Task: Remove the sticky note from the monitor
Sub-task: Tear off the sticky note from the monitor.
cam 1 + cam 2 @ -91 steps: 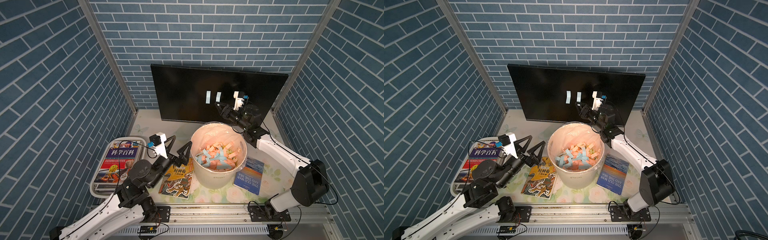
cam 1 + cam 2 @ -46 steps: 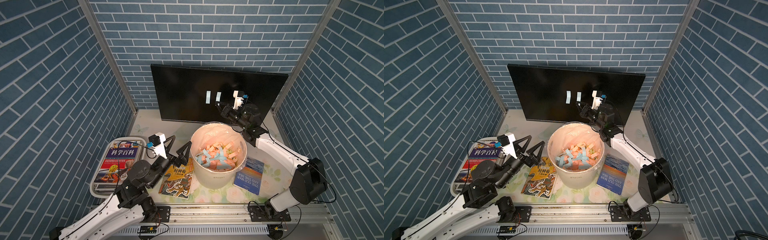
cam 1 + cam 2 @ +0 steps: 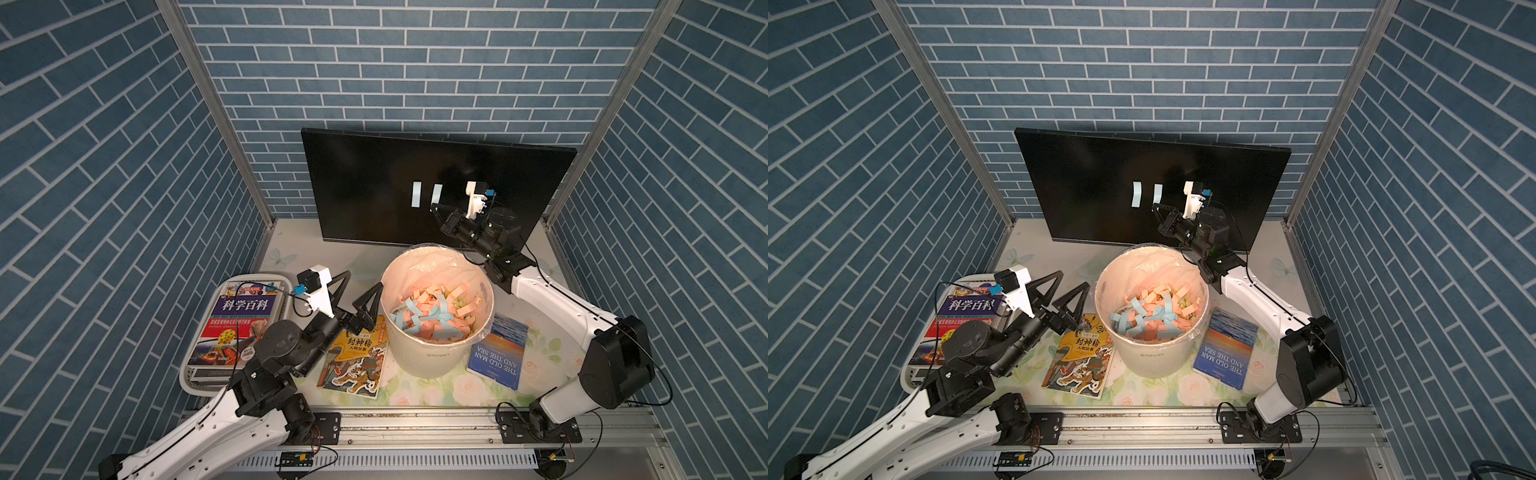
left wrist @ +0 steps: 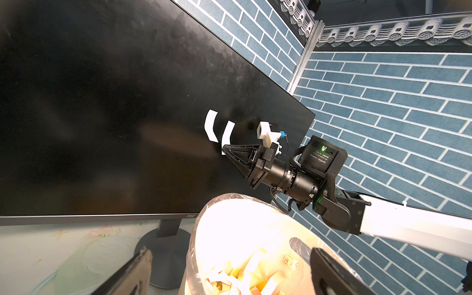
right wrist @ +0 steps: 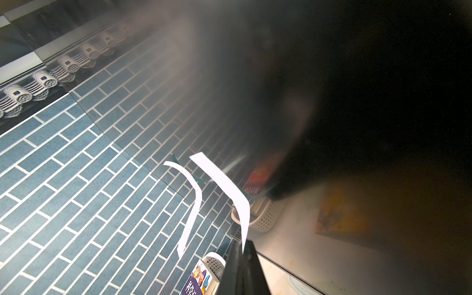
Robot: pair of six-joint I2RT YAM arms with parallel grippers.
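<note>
Both top views put the monitor (image 3: 365, 187) (image 3: 1084, 178) upright at the back of the surface (image 3: 299, 245), mid-frame, with two pale strips side by side on its screen. The right gripper (image 3: 433, 206) (image 3: 1154, 206) is clamped on the lower end of the note (image 3: 436, 194) (image 3: 1157, 193) nearer it. The second note (image 3: 416, 194) (image 3: 1136, 194) is untouched.

Both wrist views show both strips curling off the glass, and only the left one shows the bezel (image 4: 190, 216) marked "AOC". The right wrist view shows the note (image 5: 224, 191) pinched between joined fingers at lower centre, its upper end against the screen.

The left gripper (image 3: 363, 279), jaws wide apart and empty, hangs beside the bin (image 3: 432, 357) of paper scraps, above a yellow book (image 3: 357, 357) titled "封神榜". A blue book (image 3: 496, 353) reads "THE OLD MAN AND THE SEA". The one in the tray (image 3: 187, 374) reads "科学百科".

The bin's logo is too small to read, and the left arm hides part of the tray.
</note>
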